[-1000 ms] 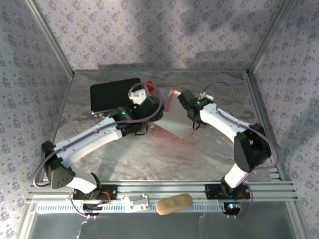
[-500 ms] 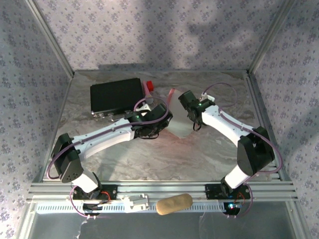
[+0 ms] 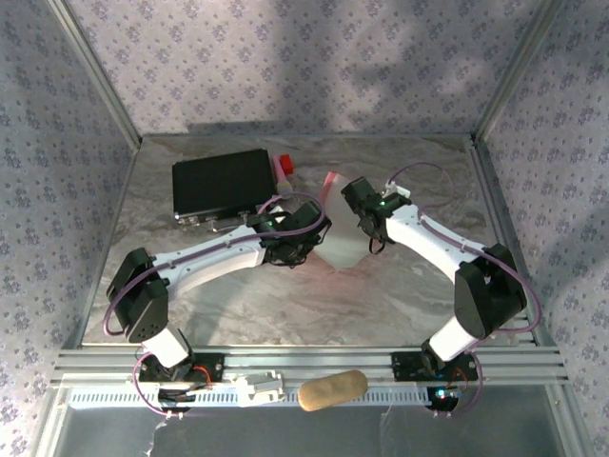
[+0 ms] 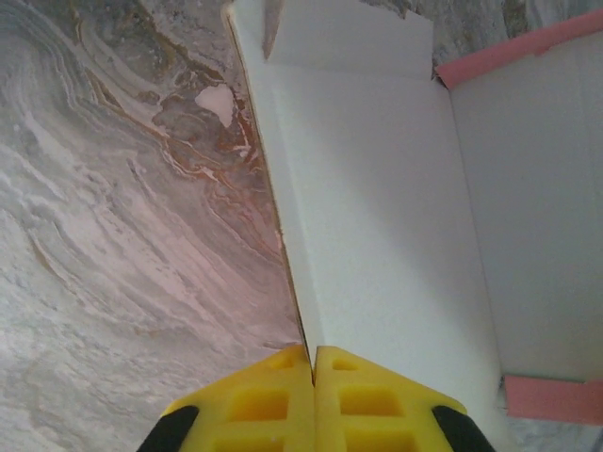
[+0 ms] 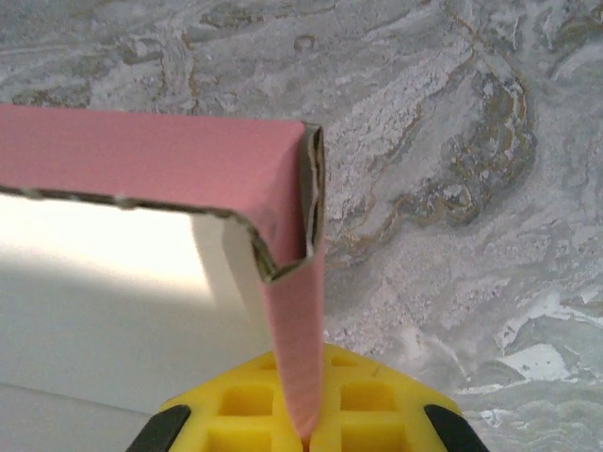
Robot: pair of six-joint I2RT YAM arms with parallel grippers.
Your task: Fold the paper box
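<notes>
Seen from above, two arms reach in from the near edge of the table and meet around the box, which sits mid-table between them. The left gripper takes the box's left side. Its yellow fingers are pressed together, and in the wrist view the edge of a raised pale panel runs straight into the seam between them, so it appears to pinch that edge. The right gripper is closed on a pink flap that stands up from the box and drops between its fingers.

The box is thin card, pink outside and paler inside. It looks very light, stiff only along its creases, and easy to dent or tear (one corner in the right wrist view is already crumpled and frayed). The surface seems smooth, so a pinch near an edge could slip. The best holds are probably panel edges and flaps close to a fold line, where the card bends as intended.

The box lies half-formed with its pale inside facing up and the side walls lifting. From above, its long axis seems to run roughly near to far, with a pink flap at the far end.

Farther back on the left lies a black box with a small red thing just beside it, apart from the work.
</notes>
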